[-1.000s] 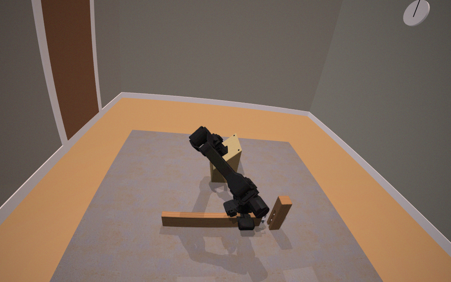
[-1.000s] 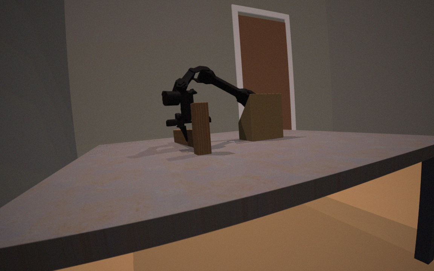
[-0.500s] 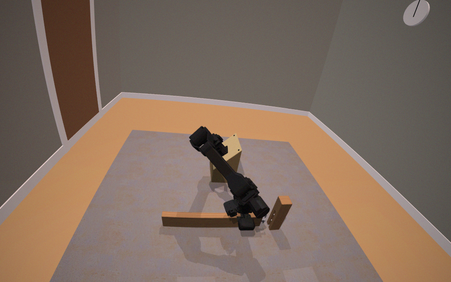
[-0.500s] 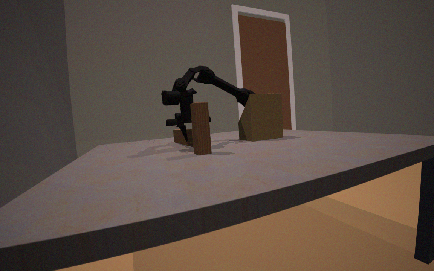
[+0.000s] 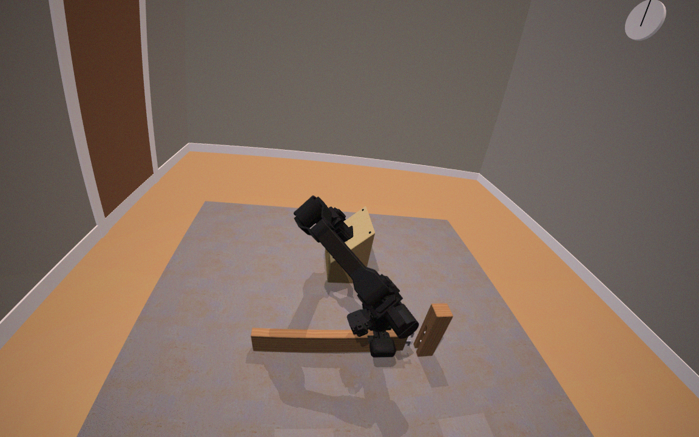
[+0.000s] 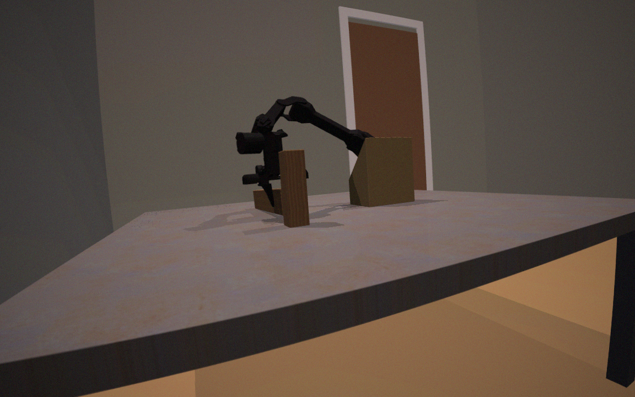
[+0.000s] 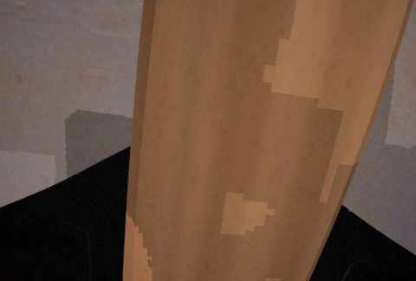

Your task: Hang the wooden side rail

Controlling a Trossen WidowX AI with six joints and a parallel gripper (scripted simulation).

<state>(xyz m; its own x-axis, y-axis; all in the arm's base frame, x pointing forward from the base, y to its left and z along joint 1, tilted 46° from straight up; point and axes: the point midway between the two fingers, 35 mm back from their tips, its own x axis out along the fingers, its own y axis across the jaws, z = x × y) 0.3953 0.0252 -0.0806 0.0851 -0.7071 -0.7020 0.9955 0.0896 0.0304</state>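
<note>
The wooden side rail (image 5: pixel 308 343) (image 6: pixel 262 199) (image 7: pixel 243 142) lies lengthwise, roughly level; whether it touches the table is hard to tell. My gripper (image 5: pixel 382 338) (image 6: pixel 271 201) (image 7: pixel 209 159) is shut on the rail near its hook end, with a dark finger on each side in the wrist view. The steel hooks (image 5: pixel 409 342) stick out from the rail's right end, partly hidden by the gripper. The headboard post (image 5: pixel 437 332) (image 6: pixel 295 189) stands upright just right of them in the top view. Its slot faces the hooks, and a small gap separates them. Pin details are too small to tell.
The arm's base stands by a pale yellow block (image 5: pixel 361 227) (image 6: pixel 389 172) toward the back of the table (image 5: pixel 194 282) (image 6: pixel 201 276). The arm reaches over from there to the rail. The table's edge (image 6: pixel 319 316) is in the foreground of the exterior view.
</note>
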